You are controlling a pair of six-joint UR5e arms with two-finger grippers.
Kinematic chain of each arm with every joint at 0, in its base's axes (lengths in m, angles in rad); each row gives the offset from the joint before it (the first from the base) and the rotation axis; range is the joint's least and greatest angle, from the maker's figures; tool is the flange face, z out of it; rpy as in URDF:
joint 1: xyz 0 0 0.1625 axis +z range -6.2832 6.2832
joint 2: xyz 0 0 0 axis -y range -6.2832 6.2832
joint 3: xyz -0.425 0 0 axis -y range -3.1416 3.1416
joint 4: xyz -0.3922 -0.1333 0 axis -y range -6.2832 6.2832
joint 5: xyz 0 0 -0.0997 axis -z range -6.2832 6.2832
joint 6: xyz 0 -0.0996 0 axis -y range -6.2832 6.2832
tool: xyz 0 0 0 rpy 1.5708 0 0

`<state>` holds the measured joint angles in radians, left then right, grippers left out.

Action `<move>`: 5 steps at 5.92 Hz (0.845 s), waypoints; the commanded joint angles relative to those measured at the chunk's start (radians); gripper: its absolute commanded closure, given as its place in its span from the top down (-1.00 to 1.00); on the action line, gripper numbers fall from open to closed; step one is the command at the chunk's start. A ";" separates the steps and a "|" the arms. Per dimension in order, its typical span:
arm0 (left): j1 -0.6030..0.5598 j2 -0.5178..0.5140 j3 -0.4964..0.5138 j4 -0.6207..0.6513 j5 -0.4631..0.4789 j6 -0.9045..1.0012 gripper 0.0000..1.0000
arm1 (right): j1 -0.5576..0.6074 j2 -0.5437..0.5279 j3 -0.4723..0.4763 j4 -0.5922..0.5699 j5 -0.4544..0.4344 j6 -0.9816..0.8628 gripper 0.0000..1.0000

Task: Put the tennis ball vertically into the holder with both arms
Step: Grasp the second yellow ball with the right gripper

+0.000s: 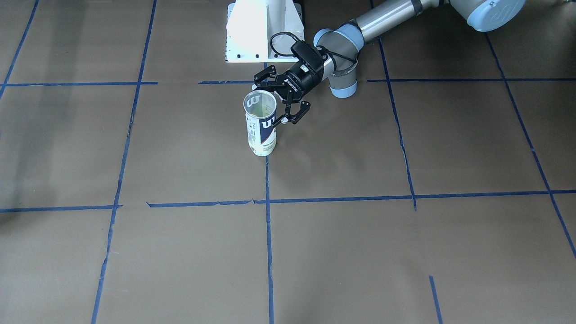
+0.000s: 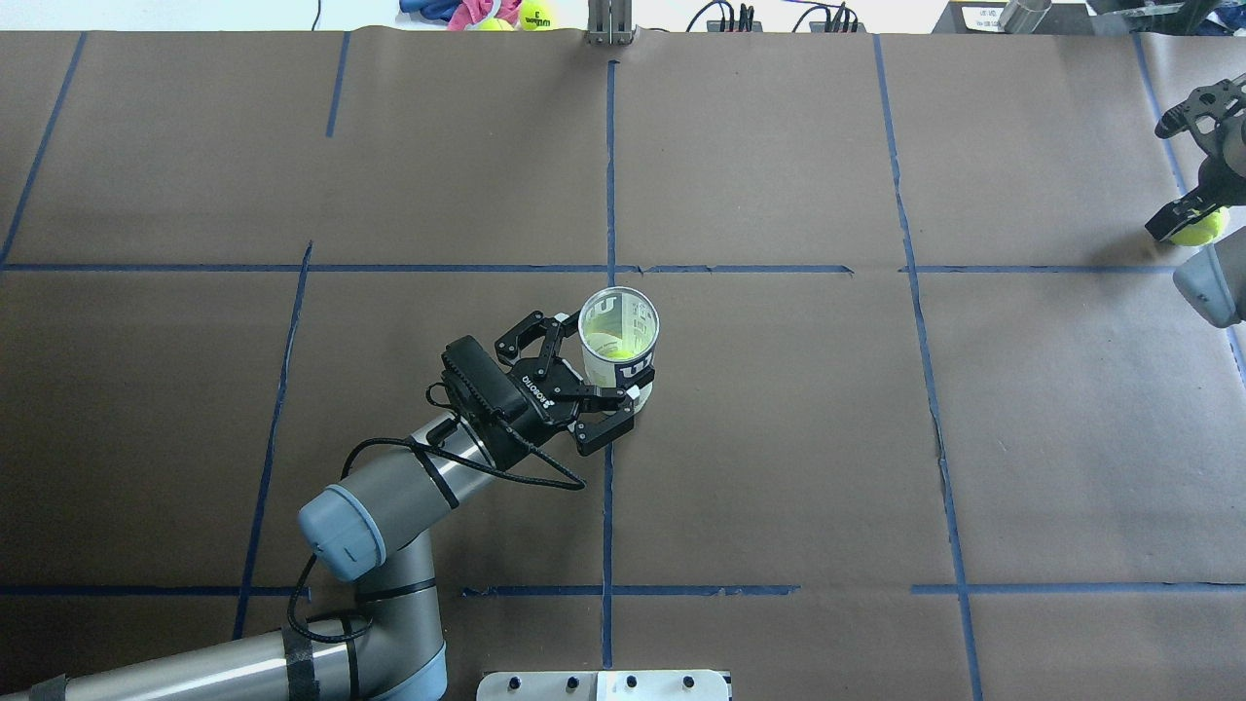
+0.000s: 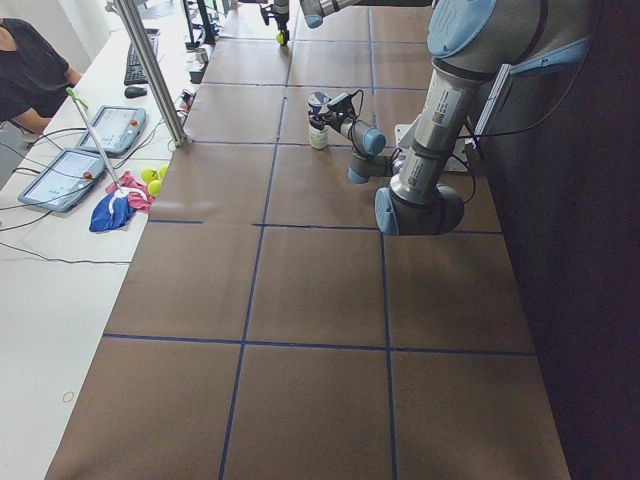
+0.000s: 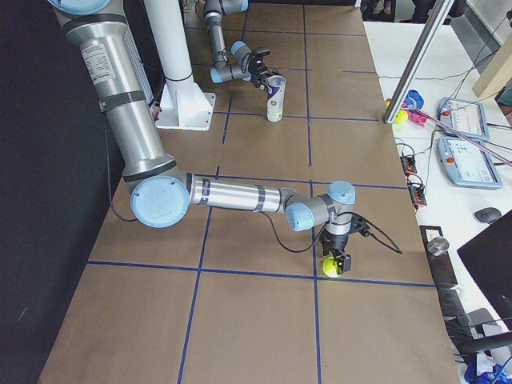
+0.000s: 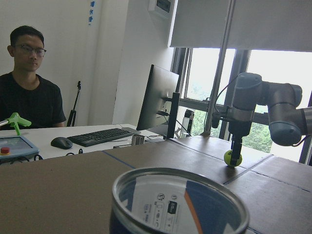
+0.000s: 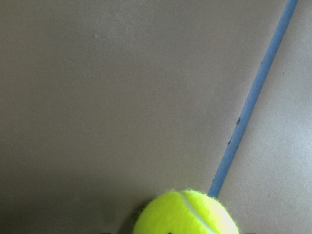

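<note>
Right claw (image 2: 1186, 216), half cut off, seemingly grips tennis ball (image 2: 1199, 230); left claw (image 2: 594, 365) gapes at holder (image 2: 638, 368).

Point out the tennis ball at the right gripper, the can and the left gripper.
tennis ball (image 6: 185, 214): right wrist view, on its fuzzy front, beside the seam.
can (image 1: 262, 132): front-facing view, on its label side.
left gripper (image 2: 604, 358): overhead view, midway between its open fingers, at the can.

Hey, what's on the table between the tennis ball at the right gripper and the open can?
Nothing: in the overhead view only bare brown paper crossed by blue tape lines separates the tennis ball from the holder.
</note>
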<state>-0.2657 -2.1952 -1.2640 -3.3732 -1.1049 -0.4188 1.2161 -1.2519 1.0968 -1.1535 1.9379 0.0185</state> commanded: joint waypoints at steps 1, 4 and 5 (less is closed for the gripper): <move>0.000 0.000 -0.002 0.000 0.000 0.000 0.99 | 0.000 -0.006 0.000 -0.002 -0.031 -0.052 0.23; 0.000 0.000 -0.002 0.000 0.000 0.000 0.99 | 0.008 0.002 0.155 -0.076 0.060 0.005 -0.79; 0.000 0.000 -0.002 0.000 0.000 0.000 0.99 | 0.008 -0.007 0.351 -0.233 0.169 0.068 -0.78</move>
<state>-0.2654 -2.1956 -1.2655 -3.3732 -1.1045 -0.4188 1.2233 -1.2530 1.2863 -1.2659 2.0152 0.0321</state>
